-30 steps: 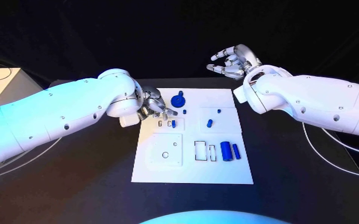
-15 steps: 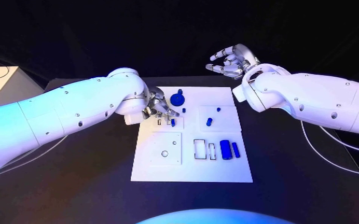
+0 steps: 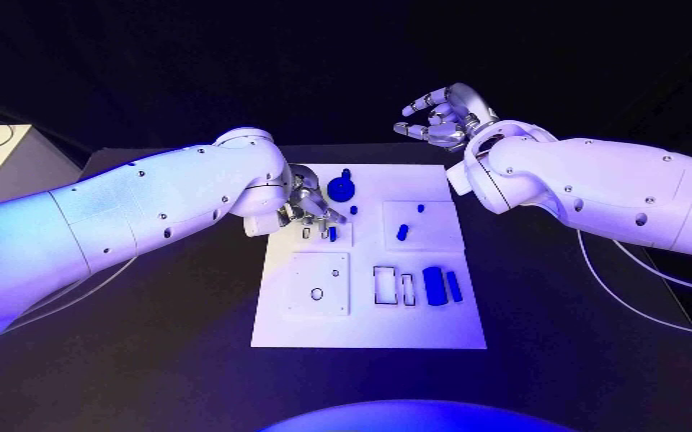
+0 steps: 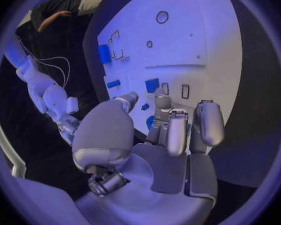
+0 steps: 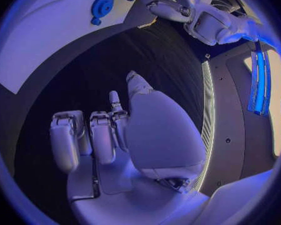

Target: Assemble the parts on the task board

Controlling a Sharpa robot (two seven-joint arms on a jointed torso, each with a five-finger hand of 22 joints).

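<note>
The white task board (image 3: pixel 368 322) lies in the middle of the black table. A blue gear-shaped part (image 3: pixel 343 189) sits near its far edge, small blue parts (image 3: pixel 404 234) lie in the middle, and two blue blocks (image 3: pixel 434 279) lie at its right. My left hand (image 3: pixel 306 210) hovers over the board's far-left area, fingers pointing down beside a small blue piece (image 3: pixel 333 235). In the left wrist view the left hand (image 4: pixel 159 135) has thumb and fingers apart with nothing between them, above a blue square part (image 4: pixel 152 84). My right hand (image 3: pixel 444 120) is raised beyond the board's far edge, fingers curled, holding nothing.
Empty rectangular slots (image 3: pixel 385 285) and a round hole (image 3: pixel 317 294) mark the board's near half. In the right wrist view the right hand (image 5: pixel 109 135) hangs over bare black table, with the gear (image 5: pixel 102 6) and the left hand (image 5: pixel 172 5) farther off.
My left arm has swung inward and its hand has crept slightly right over the board's far-left slots. The right hand has barely moved.
</note>
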